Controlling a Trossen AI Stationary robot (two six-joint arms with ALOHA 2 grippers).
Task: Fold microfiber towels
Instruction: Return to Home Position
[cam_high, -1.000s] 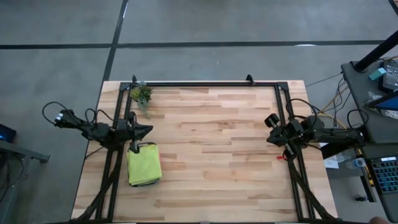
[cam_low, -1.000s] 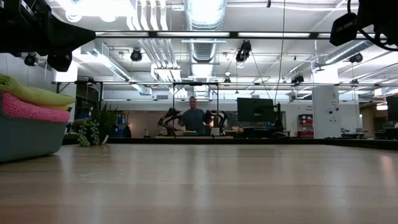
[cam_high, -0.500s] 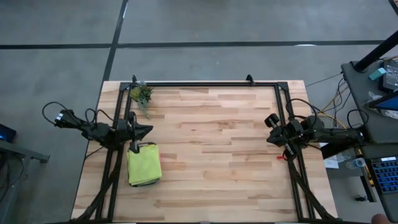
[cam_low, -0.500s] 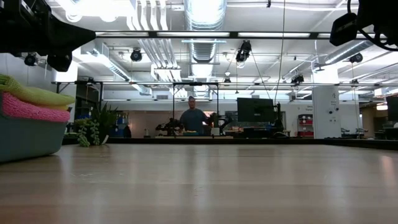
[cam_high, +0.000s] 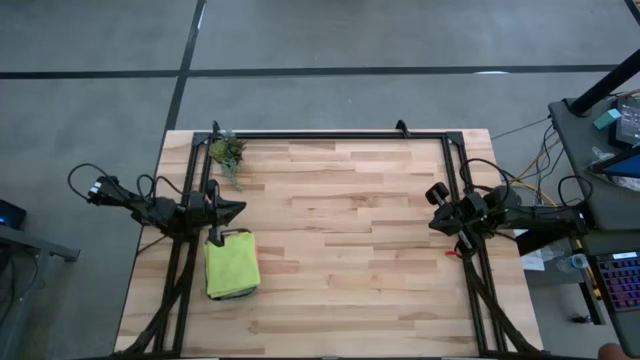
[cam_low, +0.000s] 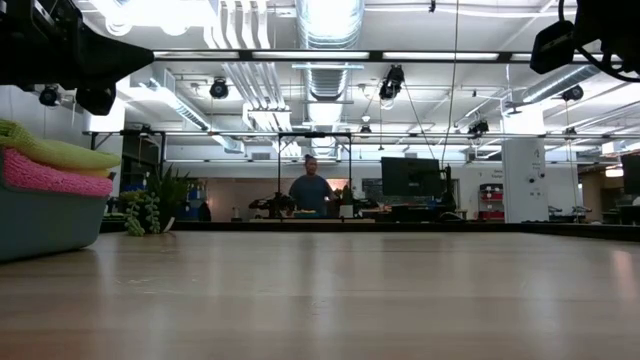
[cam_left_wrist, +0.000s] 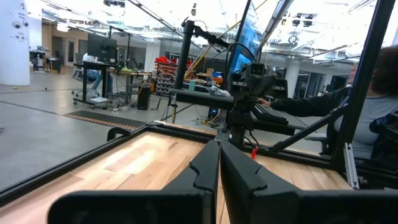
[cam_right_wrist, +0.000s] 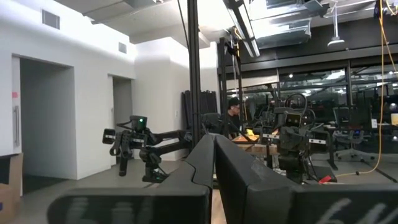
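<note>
Nothing on the table (cam_high: 350, 260) has shifted in the last second: both arms sit where they were, and only the person (cam_low: 311, 190) far off in the room behind has changed stance.

The left gripper (cam_high: 235, 208) rests at the left edge of the table, pointing toward the middle. Its wrist view shows the two fingers pressed together, holding nothing. The right gripper (cam_high: 436, 222) rests at the right edge, facing it, and its fingers are likewise closed on nothing.

The lime green towel (cam_high: 231, 265) lies folded on top of the stack in the teal tray (cam_low: 35, 225), just on the near side of the left gripper and almost under the arm. The towel's long axis runs near to far. From table height a pink towel (cam_low: 50, 172) shows directly beneath it, and whatever lies lower is hidden by the tray wall. The potted plant (cam_high: 227, 152) stands at the far left corner, beyond the left arm.

No loose towel shows on the bare wood. The stack is close to the left arm and well apart from the right, so any further handling of it would fall to the left. The folding looks done, with both arms parked.
</note>
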